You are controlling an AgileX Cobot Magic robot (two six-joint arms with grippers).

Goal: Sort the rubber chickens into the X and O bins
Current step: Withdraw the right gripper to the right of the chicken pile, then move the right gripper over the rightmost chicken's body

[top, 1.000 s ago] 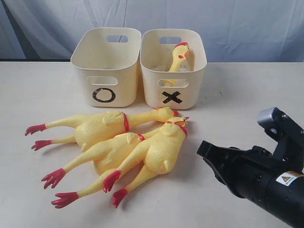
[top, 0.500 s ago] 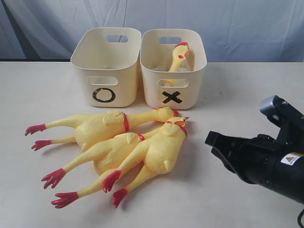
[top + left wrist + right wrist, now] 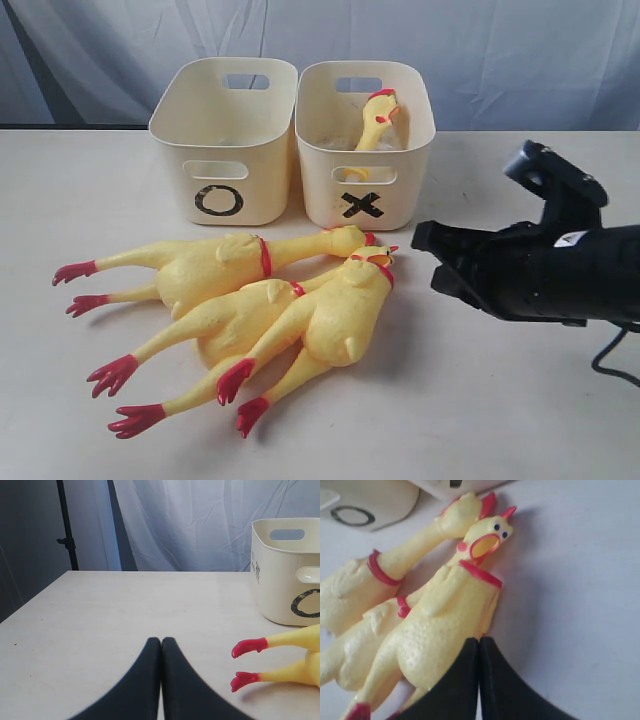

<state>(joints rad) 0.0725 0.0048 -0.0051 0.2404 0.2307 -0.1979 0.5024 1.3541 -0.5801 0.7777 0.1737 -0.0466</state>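
One chicken (image 3: 377, 118) stood in the X bin (image 3: 322, 190), none showed in the O bin (image 3: 265, 190), and three chickens (image 3: 250, 300) lay on the table (image 3: 500, 420) just ahead of the right gripper (image 3: 480, 641), whose jaws were pressed together and empty, like those of the left gripper (image 3: 161, 641).

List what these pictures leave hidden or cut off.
- Exterior view: X bin wall hides the body of the fourth chicken; only head and neck show.
- Exterior view: front chicken covers its own head.
- Left wrist view: picture edge cuts off the O bin.
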